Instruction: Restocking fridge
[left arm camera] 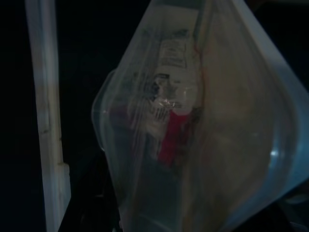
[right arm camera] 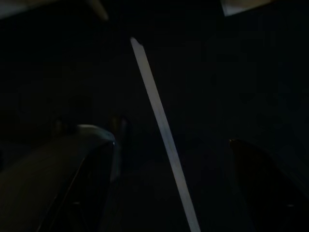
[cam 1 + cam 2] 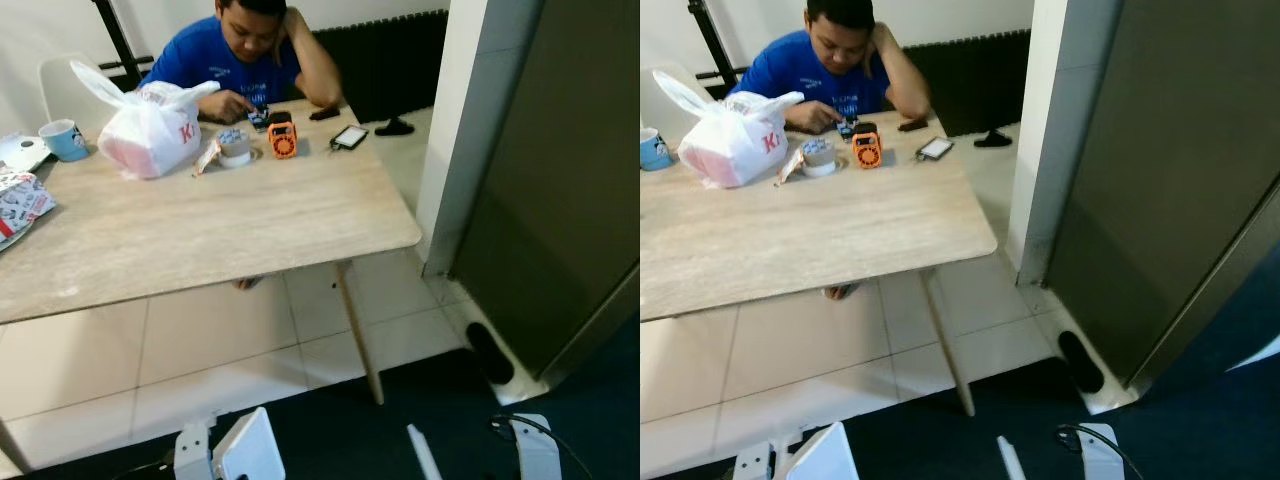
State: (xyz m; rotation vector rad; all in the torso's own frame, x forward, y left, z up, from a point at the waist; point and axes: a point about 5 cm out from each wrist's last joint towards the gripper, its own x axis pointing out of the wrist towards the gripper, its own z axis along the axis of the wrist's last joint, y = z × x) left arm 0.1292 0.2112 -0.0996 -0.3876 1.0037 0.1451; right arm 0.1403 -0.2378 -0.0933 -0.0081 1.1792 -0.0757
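Observation:
The tall dark grey fridge (image 3: 560,190) stands to the right with its door closed. Low on the left, a clear plastic container (image 3: 245,450) hangs at the end of my left arm, with my left gripper (image 3: 215,455) shut on it. Close up in the left wrist view, the container (image 1: 193,121) holds a red item and a labelled packet. My right gripper (image 2: 178,193) hangs low on the right in the dark, its two black fingers (image 2: 91,193) wide apart and open with nothing between them.
A wooden table (image 3: 200,230) stands ahead on the left, one leg (image 3: 358,330) close to my path. On it are a white plastic bag (image 3: 150,125), a blue cup (image 3: 65,140) and an orange gadget (image 3: 282,140). A person (image 3: 250,50) sits behind it. Pale tiles meet a dark mat (image 3: 400,400).

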